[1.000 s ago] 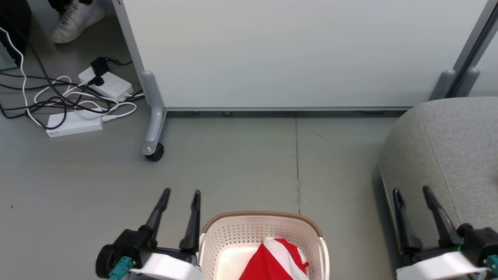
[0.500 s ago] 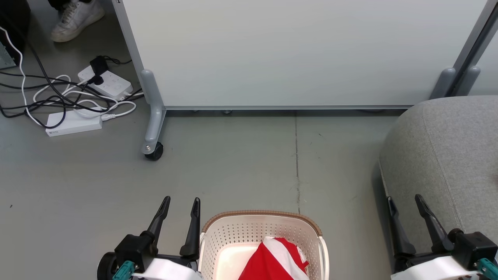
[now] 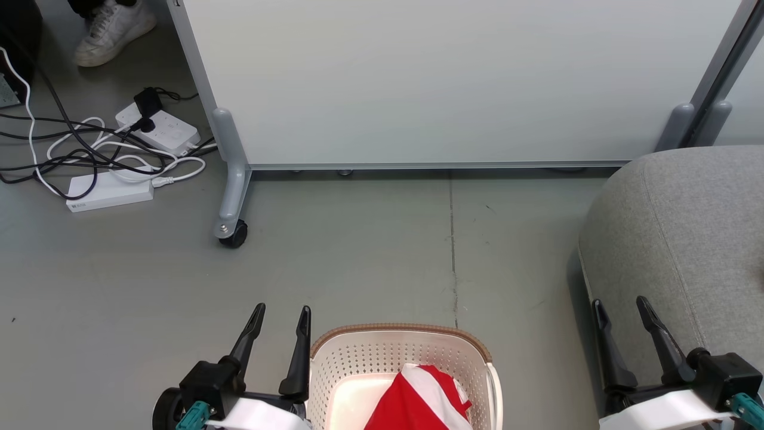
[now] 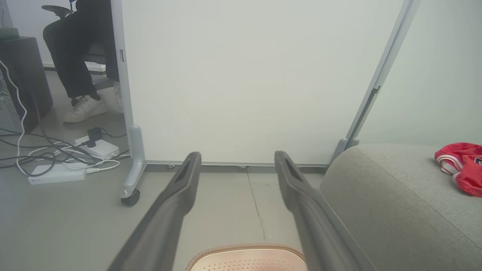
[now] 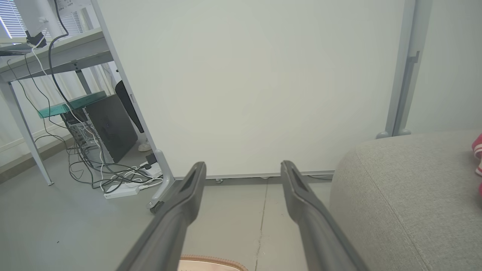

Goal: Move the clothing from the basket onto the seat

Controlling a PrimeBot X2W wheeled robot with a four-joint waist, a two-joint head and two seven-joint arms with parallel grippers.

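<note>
The cream basket [image 3: 358,361] with a brown rim stands on the floor at the bottom centre of the head view, with red-and-white clothing [image 3: 418,400] in it. Its rim [image 4: 244,250] also shows in the left wrist view. My left gripper [image 3: 282,312] hangs open just left of the basket, holding nothing. Open and empty too, my right gripper [image 3: 621,304] is beside the left edge of the grey seat [image 3: 698,227]. Another red garment [image 4: 461,165] lies on the seat [image 4: 391,203], at the right of the left wrist view.
A pale wheeled partition panel [image 3: 441,77] stands behind, with a caster [image 3: 233,233] on the floor. Power strips and tangled cables [image 3: 113,161] lie at the far left. A person's white shoe [image 3: 113,30] is at the top left, near a dark computer tower [image 5: 109,128].
Both grippers have barely moved, still open. The picture has shifted slightly as the camera moved. The basket and clothing stay put.
</note>
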